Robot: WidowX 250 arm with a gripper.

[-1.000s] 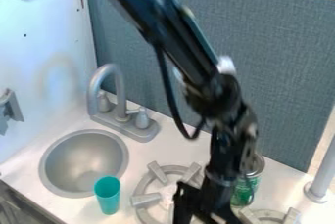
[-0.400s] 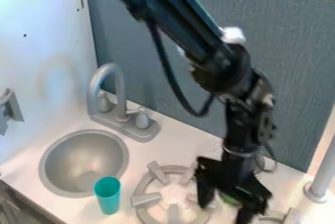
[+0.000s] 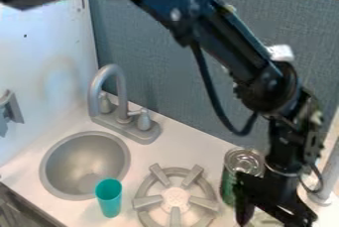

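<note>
At the lower right of the camera view hangs the black gripper [image 3: 273,215], its fingers spread apart. Its left finger stands just in front of a green can [image 3: 228,185] with a silver top, partly covering it; whether they touch I cannot tell. The can is upright beside the stove burner [image 3: 177,198]. Farther left, a teal cup [image 3: 109,198] stands upright near the front of the grey sink [image 3: 86,159].
A grey faucet [image 3: 118,92] rises behind the sink. The blue-grey partition [image 3: 179,62] runs along the back. A grey post [image 3: 322,191] stands at the right edge, behind the arm. A second burner is partly hidden beneath the gripper.
The arm and gripper have moved right, away from the first burner. That burner and the can's silver top are now uncovered. The cup has stayed in place.
</note>
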